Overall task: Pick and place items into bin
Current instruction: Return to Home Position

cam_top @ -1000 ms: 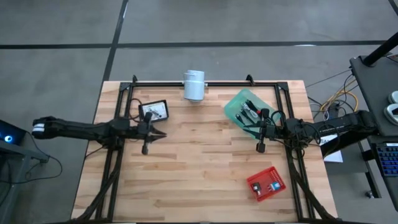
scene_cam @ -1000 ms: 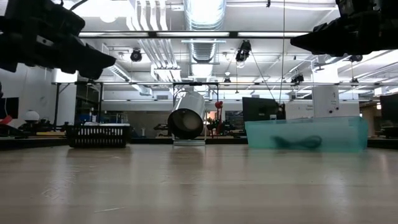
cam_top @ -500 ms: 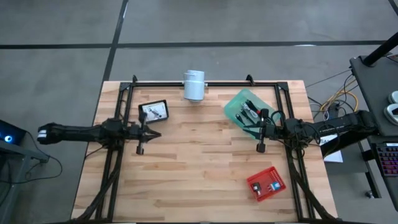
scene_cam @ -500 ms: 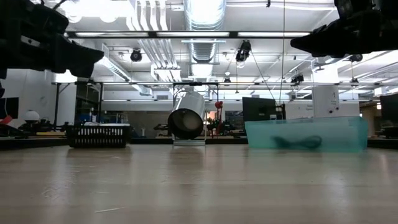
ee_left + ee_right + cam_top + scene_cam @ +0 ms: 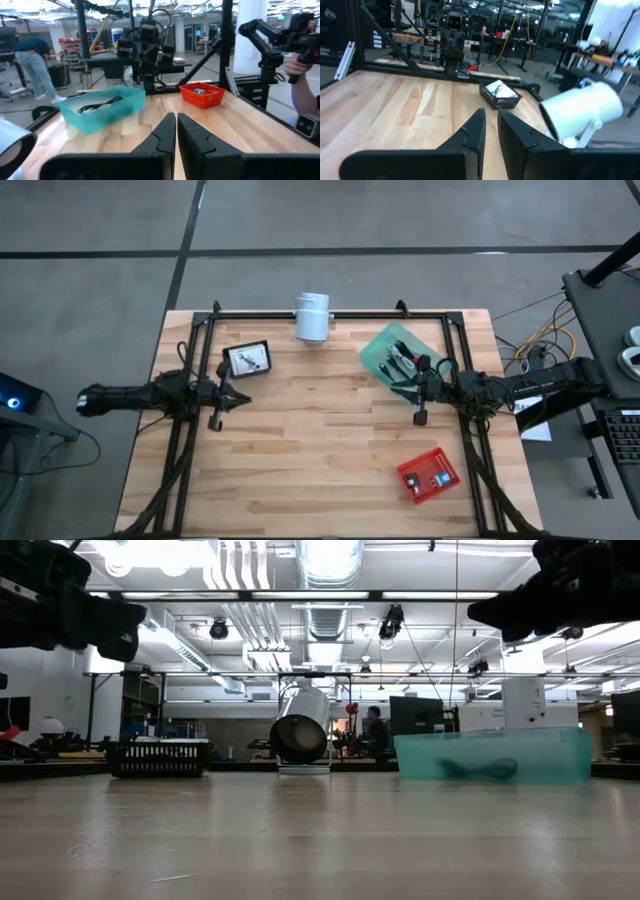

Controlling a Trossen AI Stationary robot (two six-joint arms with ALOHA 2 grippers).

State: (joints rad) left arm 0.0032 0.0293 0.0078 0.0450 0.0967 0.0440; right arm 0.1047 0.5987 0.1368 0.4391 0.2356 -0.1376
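Note:
The teal bin (image 5: 384, 346) stands at the table's far right and holds thin black cords (image 5: 402, 361); it also shows in the left wrist view (image 5: 102, 107). A small black tray (image 5: 248, 359) at far left carries a silvery piece and pale bits. A red basket (image 5: 427, 473) with small white and blue items sits near right. My left gripper (image 5: 238, 393) hangs shut in the air on the near side of the black tray (image 5: 176, 127). My right gripper (image 5: 400, 386) hovers at the bin's near edge, its fingers a narrow gap apart (image 5: 491, 125). Both are empty.
A white cylinder lamp (image 5: 311, 317) stands on the far edge between tray and bin. Dark frame rails run along the table's left, right and far sides. Bare wood lies across the middle (image 5: 320, 430). People stand in the room behind (image 5: 30, 57).
My left arm has drawn back toward the table's left edge at steady height, so its gripper now sits farther left, on the tray's near side. The right arm and all objects have kept still.

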